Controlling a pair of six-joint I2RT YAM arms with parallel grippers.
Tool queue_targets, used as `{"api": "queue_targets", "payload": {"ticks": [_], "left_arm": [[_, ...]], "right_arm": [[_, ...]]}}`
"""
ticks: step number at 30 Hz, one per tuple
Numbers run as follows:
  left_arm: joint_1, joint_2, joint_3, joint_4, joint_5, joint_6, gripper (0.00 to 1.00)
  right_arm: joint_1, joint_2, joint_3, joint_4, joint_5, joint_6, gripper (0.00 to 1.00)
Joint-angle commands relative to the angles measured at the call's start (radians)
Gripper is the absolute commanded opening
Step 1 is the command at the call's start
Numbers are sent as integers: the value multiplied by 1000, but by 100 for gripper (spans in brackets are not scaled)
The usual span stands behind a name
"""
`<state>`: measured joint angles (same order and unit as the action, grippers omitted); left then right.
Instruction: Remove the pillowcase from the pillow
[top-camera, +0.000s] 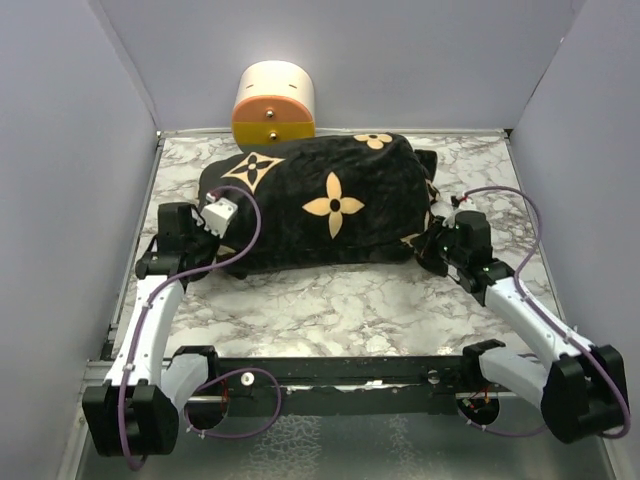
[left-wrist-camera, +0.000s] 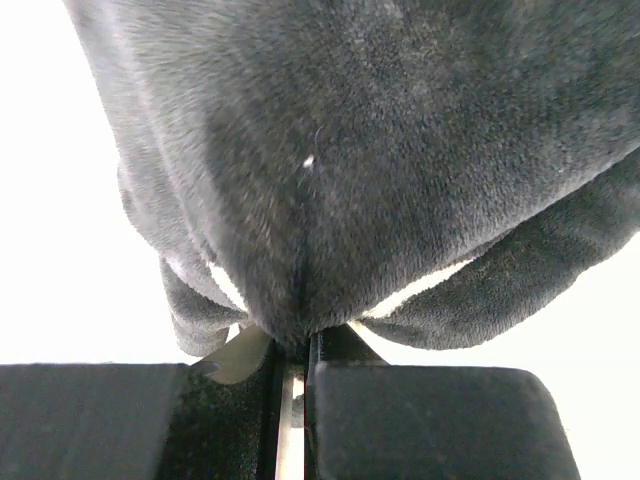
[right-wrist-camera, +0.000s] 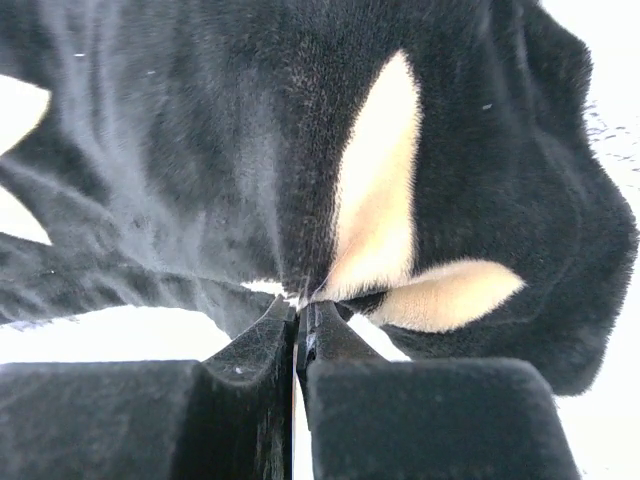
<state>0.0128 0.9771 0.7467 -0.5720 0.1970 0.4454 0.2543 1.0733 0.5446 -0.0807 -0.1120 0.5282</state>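
The pillowcase, plush, soft and probably light, lies stuffed on the far side of the table. The left gripper and right gripper have jaws closed on loose folds at its two ends, seemingly good holds.

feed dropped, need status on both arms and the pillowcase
Left gripper and right gripper: jaws shut on pillowcase, one each end. Pillowcase fully on, pillow hidden. Nothing blocking; cylinder sits behind.
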Motion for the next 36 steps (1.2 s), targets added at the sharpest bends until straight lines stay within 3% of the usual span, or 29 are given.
{"api": "queue_targets", "payload": {"ticks": [1,7,11,18,22,26,33,34,36], "left_arm": [[-2,-72,164,-80,44,-44,0],[-1,-123,335,-181,53,-67,0],[-1,-111,538,-261,70,-78,0],[-1,-34,938,-378,100,-111,0],[0,26,1091,-401,141,-147,0],[-1,67,1023,-361,175,-184,0],[-11,159,637,-140,85,-177,0],[-15,197,601,-105,55,-178,3],[-24,257,561,-50,4,-179,27]], "right_arm": [[3,-177,48,-118,66,23,1],[3,-378,198,-284,157,9,1],[3,-448,361,-354,220,5,1],[3,-450,640,-423,271,-2,1],[3,-387,757,-449,292,-4,1],[3,-289,767,-428,304,-22,1],[2,56,625,-315,293,-33,1],[2,124,636,-303,299,-31,1],[2,265,689,-282,306,-35,10]]}}
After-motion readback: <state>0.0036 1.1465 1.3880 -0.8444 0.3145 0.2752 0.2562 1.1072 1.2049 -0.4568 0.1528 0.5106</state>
